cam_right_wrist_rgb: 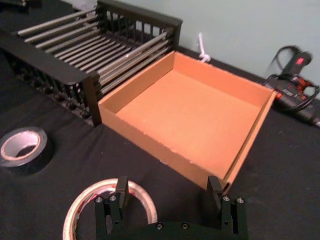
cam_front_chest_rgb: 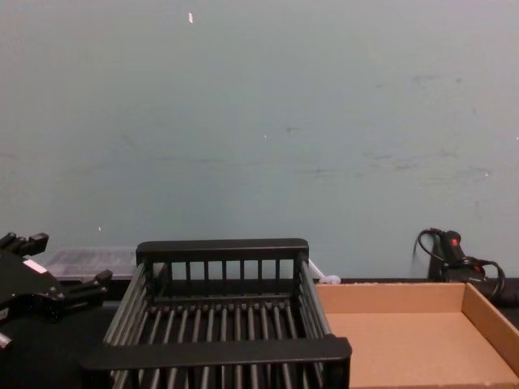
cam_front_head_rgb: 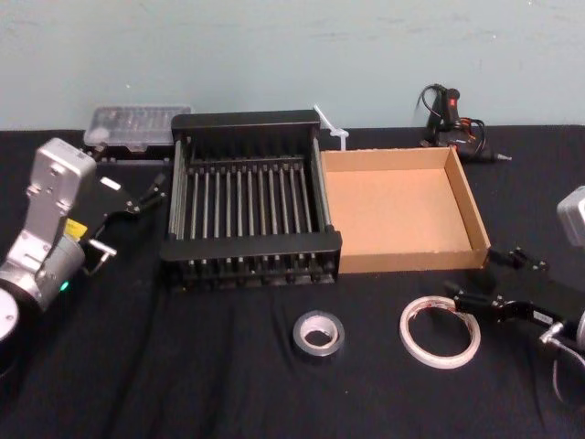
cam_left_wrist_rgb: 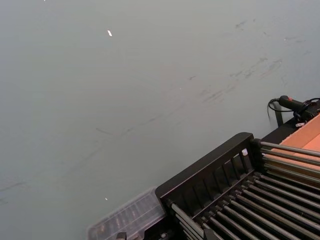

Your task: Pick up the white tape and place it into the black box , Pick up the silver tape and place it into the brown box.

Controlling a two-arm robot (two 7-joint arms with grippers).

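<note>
No brand or writing can be read on anything here.

At 9 o'clock in the head view the left pincer [cam_front_head_rgb: 151, 189] hangs with its fingers spread wide, holding nothing, just beside the left rim of the black box [cam_front_head_rgb: 250, 248]. Behind it, at 11 o'clock, a clear plastic case [cam_front_head_rgb: 137, 125] lies against the wall.

The black box stands at centre, its slatted floor bare. Its right rim touches the left wall of the brown box [cam_front_head_rgb: 409, 260], which is bare inside too. A black tool with a cord [cam_front_head_rgb: 450, 117] lies at 1 o'clock behind the brown box.

In front of the boxes the dark table [cam_front_head_rgb: 219, 366] is open. The silver tape [cam_front_head_rgb: 318, 335] lies flat at 6 o'clock, near the black box's front right corner. The white tape [cam_front_head_rgb: 440, 331] lies flat at 4 o'clock, well apart from the silver one, near the brown box's front wall.

The right pincer [cam_front_head_rgb: 501, 280] reaches in from 3 o'clock, fingers spread wide, one fingertip [cam_right_wrist_rgb: 120, 187] over the white tape's rim, gripping nothing.
</note>
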